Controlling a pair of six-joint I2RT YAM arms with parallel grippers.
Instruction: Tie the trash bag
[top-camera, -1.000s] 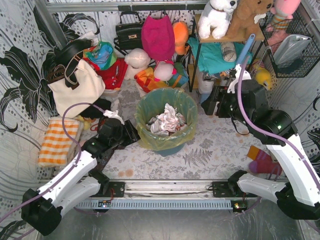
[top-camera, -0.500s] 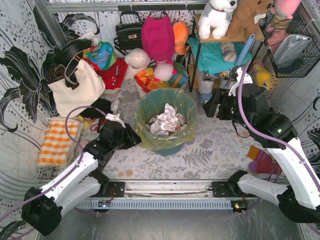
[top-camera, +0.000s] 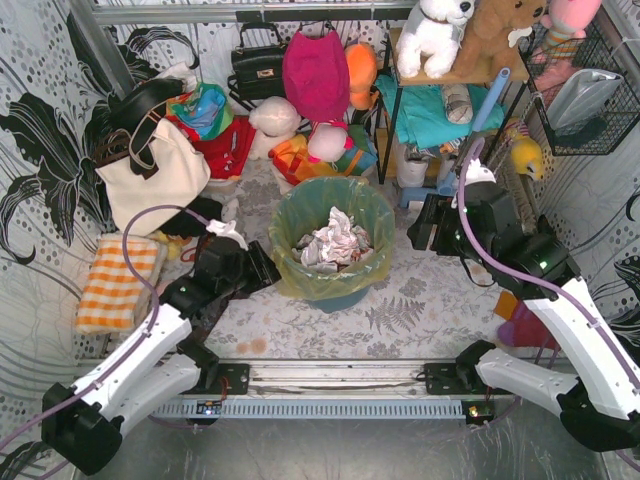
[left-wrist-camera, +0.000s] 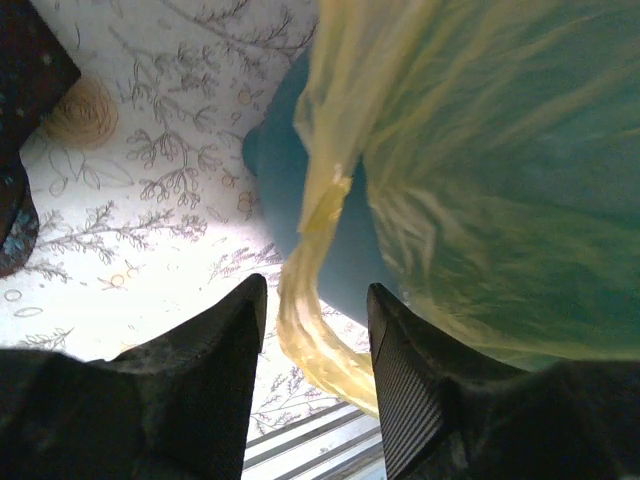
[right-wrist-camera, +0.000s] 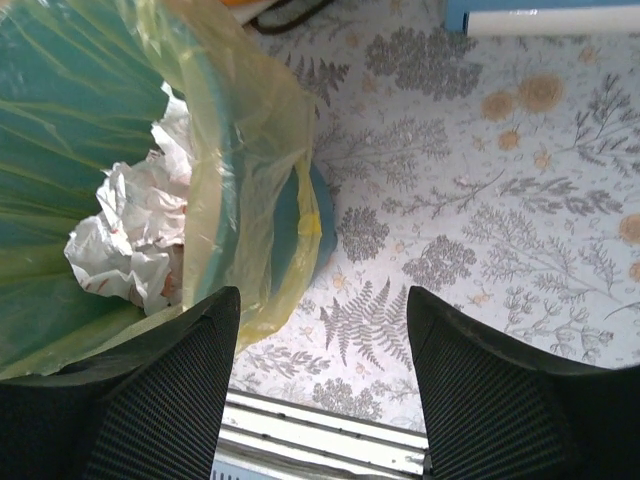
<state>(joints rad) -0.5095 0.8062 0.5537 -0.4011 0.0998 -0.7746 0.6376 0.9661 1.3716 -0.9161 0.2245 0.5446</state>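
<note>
The yellow-green trash bag (top-camera: 333, 218) lines a round teal bin (top-camera: 338, 298), with crumpled white paper (top-camera: 333, 243) inside. My left gripper (top-camera: 262, 268) is open at the bag's left side. In the left wrist view a hanging strip of the bag (left-wrist-camera: 318, 215) runs between the spread fingers (left-wrist-camera: 225, 360), which do not pinch it; the left gripper (left-wrist-camera: 316, 290) sits low beside the bin (left-wrist-camera: 270, 170). My right gripper (top-camera: 424, 226) is open to the right of the bag, apart from it. In the right wrist view it (right-wrist-camera: 322, 300) is wide open over the floor, with the bag's rim (right-wrist-camera: 250, 120) at the left.
Behind the bin lie a white tote (top-camera: 150, 175), a black handbag (top-camera: 258, 62), a pink bag (top-camera: 315, 72) and soft toys. A shelf rack (top-camera: 440, 110) stands at the back right. An orange checked cloth (top-camera: 115, 285) lies at the left, a striped sock (top-camera: 520, 320) at the right.
My right gripper has moved lower, still apart from the bag's right side. My left gripper has stayed close against the bag's left side.
</note>
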